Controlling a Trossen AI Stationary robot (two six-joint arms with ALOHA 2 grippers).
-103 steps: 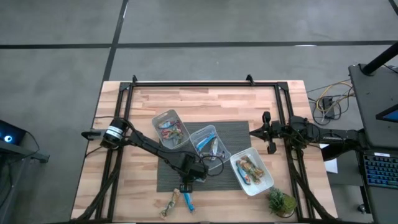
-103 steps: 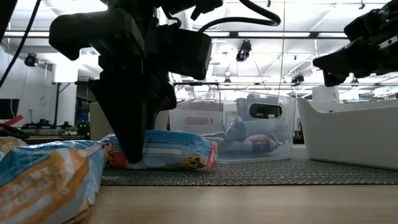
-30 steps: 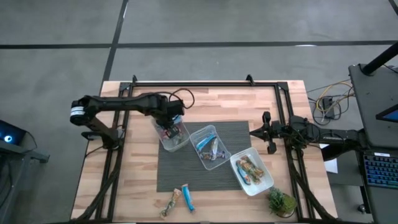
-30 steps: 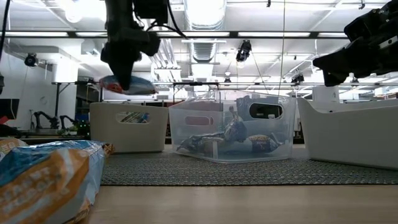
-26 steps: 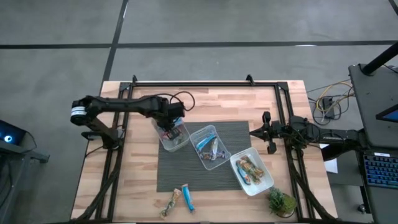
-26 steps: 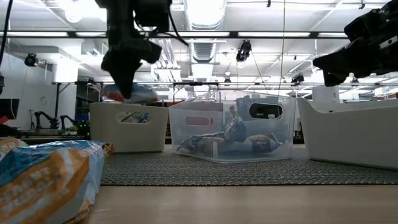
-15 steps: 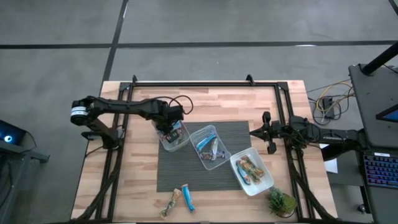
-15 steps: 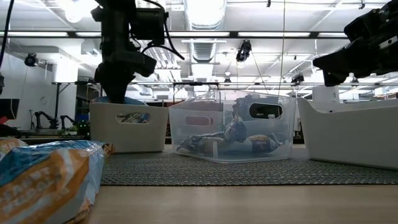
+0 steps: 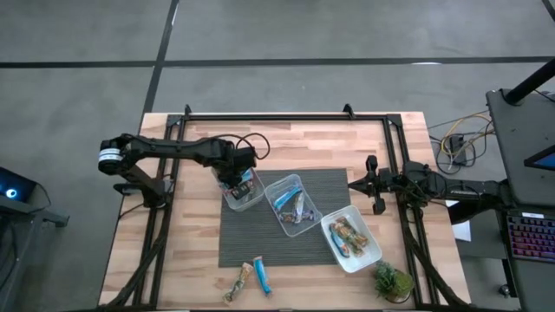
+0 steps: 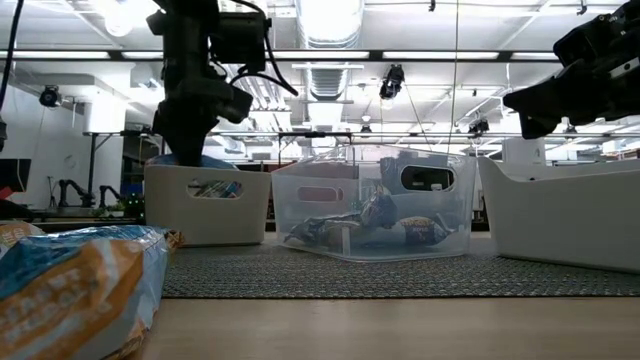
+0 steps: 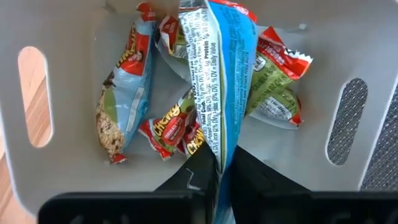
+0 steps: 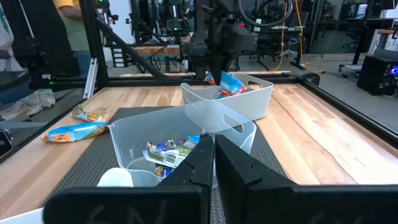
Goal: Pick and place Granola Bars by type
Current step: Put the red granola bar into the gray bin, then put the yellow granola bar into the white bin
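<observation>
Left gripper point(image 9: 232, 178) reaches down into the left tub point(image 9: 227, 196), fingers point(image 11: 198, 175) clamped on a blue bar point(image 11: 217, 93) that hangs among other wrapped bars point(image 11: 121, 99) already lying in that tub. In the low view the same gripper point(image 10: 190, 135) sits at the rim of the white-looking tub point(image 10: 205, 205). Loose on the front of the counter point(image 9: 295, 137), just off the dark mat point(image 9: 260, 243): a tan bar point(image 9: 237, 283) and a blue bar on the wood point(image 9: 262, 277), side by side. Close in the low view, a wrapped bar point(image 10: 70, 290) fills the lower left corner. Middle tub point(image 9: 292, 204) holds silver and blue bars; clear walls show them in the low view point(image 10: 375, 215). Right tub point(image 9: 350, 238) holds tan bars. A small plant point(image 9: 392, 282) stands near the front right corner. Right gripper point(image 9: 373, 184) waits beside the mat on the right, well apart from the tubs, fingers point(image 12: 193, 162) pressed together, holding nothing.
</observation>
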